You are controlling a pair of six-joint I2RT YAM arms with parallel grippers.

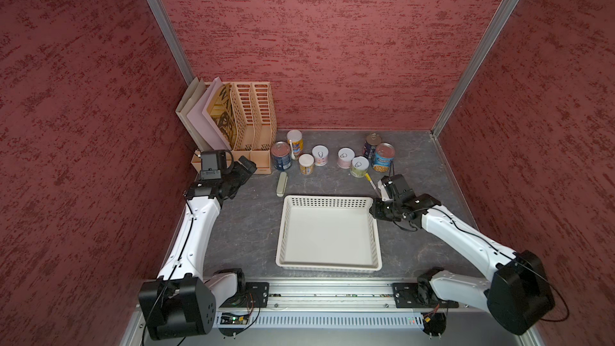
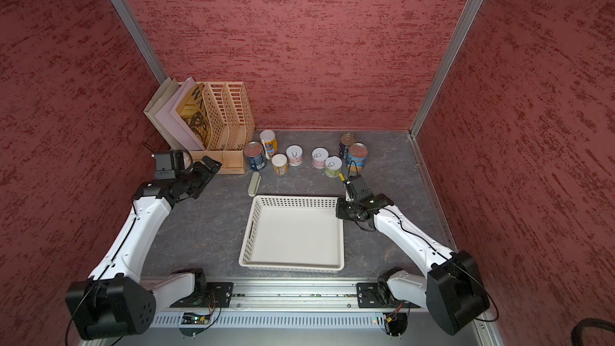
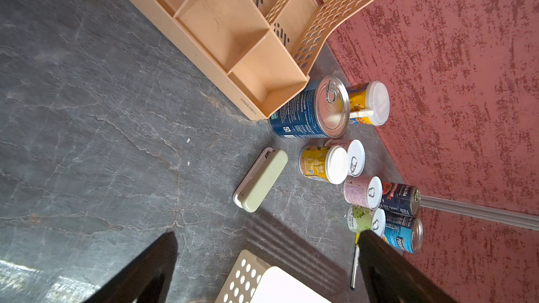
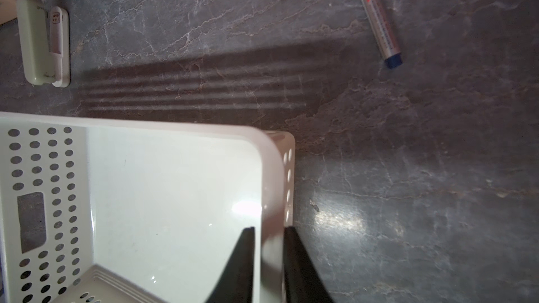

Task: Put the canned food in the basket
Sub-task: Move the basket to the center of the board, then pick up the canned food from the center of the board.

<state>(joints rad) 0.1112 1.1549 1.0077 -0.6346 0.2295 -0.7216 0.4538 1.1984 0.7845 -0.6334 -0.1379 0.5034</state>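
Several cans stand upright in a loose row at the back of the table, from a blue-labelled can [image 1: 281, 159] by the rack to another blue can [image 1: 383, 158] on the right; pastel cans with white lids [image 1: 345, 157] sit between. The white perforated basket [image 1: 327, 198] holds nothing. My right gripper [image 4: 269, 228] straddles the basket's right wall near its far corner, one finger inside and one outside, jaws narrowly open around the rim [image 4: 274, 170]. My left gripper [image 3: 268, 234] hangs wide open above bare table left of the cans, holding nothing.
A peach file rack [image 1: 246, 121] with folders fills the back left corner. A beige stapler-like bar [image 1: 282, 184] lies between the cans and the basket's far left corner. A pen [image 1: 372, 185] lies by the right gripper. Red walls enclose three sides.
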